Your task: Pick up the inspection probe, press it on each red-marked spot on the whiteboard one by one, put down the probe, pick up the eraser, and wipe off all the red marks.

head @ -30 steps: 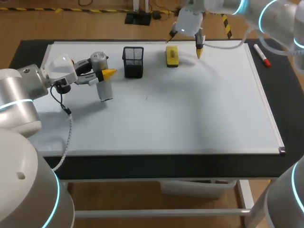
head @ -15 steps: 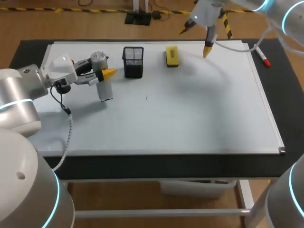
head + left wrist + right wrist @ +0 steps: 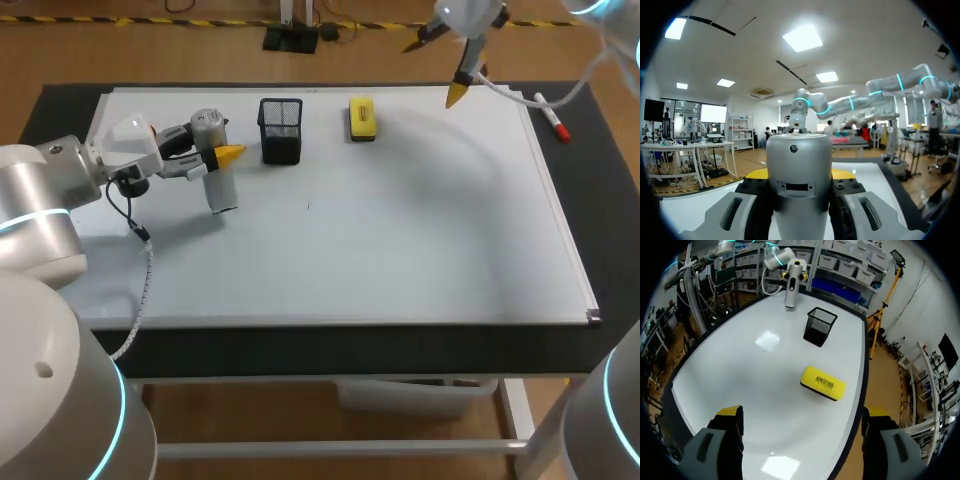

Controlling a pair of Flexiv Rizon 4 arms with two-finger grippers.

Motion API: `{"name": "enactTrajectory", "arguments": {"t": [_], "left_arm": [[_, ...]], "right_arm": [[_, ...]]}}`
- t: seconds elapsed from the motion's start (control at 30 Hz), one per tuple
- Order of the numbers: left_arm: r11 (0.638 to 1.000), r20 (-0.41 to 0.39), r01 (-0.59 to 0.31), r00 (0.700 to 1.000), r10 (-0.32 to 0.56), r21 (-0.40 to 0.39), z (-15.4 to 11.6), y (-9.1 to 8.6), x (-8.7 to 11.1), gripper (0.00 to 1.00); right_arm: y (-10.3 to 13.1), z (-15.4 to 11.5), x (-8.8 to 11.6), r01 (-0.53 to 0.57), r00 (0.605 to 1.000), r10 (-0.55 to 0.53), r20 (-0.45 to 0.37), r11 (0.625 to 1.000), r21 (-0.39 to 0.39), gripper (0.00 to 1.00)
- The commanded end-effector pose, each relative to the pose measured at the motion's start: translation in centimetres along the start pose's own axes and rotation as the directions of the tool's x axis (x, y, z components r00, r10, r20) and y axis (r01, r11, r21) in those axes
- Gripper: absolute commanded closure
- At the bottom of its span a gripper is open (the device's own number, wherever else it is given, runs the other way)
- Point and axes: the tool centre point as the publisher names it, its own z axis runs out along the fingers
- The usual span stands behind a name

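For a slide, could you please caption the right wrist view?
Open right gripper over whiteboard; yellow block eraser, black mesh cup ahead.

Yellow eraser stood out against a plain white whiteboard.
A black mesh cup and silver-grey probe showed muted tones; the marker was white with a red cap, the surface beneath black.

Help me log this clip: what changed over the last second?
The right gripper pulled away from the eraser, toward the whiteboard's far right corner, open and empty. The eraser, the mesh cup, the marker and the left gripper, shut on the upright probe, stayed where they were.
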Motion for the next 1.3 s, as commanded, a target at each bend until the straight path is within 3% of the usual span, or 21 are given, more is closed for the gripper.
{"name": "enactTrajectory", "arguments": {"t": [0.03,0.4,1.3], "left_arm": [[1.0,-0.001,-0.001,1.0,0.001,0.002,-0.1,0.0,0.0,1.0],[1.0,-0.001,-0.001,1.0,0.001,0.002,-0.1,0.0,0.0,1.0],[1.0,-0.001,-0.001,1.0,0.001,0.002,-0.1,0.0,0.0,1.0]], "right_arm": [[1.1,-1.4,2.0,-0.02,0.999,0.019,0.047,1.0,0.01,0.0],[3.3,-4.1,3.8,-0.038,0.989,0.035,0.142,0.999,0.025,0.0],[3.4,-4.5,4.0,-0.052,0.988,0.048,0.148,0.998,0.028,0.0]]}}
